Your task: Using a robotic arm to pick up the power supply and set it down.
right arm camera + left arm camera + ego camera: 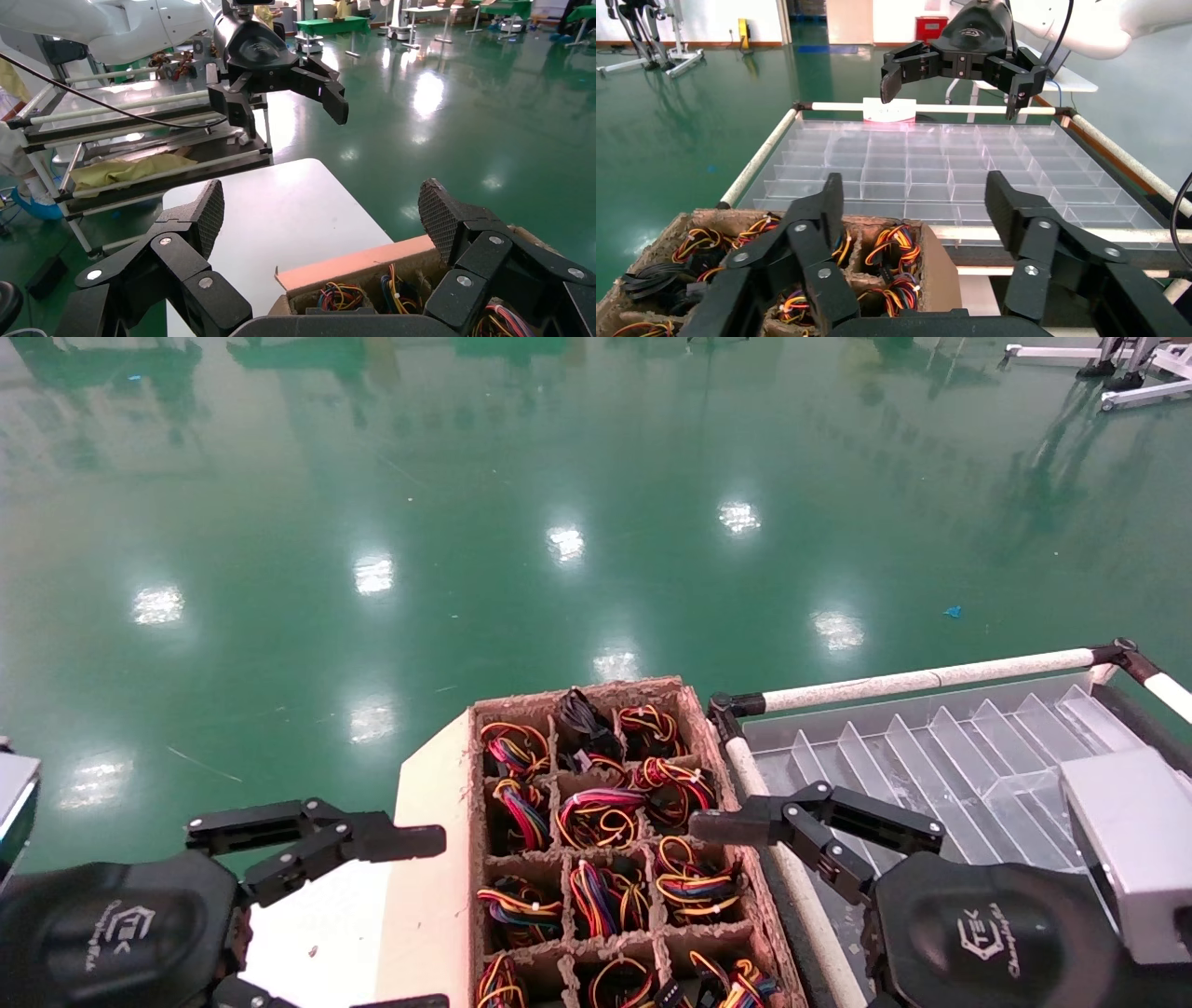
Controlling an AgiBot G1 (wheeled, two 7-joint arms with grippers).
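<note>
left hand wide open, empty | right hand wide open, empty | power supply orientation: cannot tell

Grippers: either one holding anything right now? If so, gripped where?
Nothing is held. The left gripper and the right gripper are both open and empty, one on each side of the cardboard tray of wire bundles.

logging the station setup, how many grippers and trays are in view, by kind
grippers: 2 (left gripper, right gripper)
brown pulp tray: 1
clear divided tray: 1
total: 4
</note>
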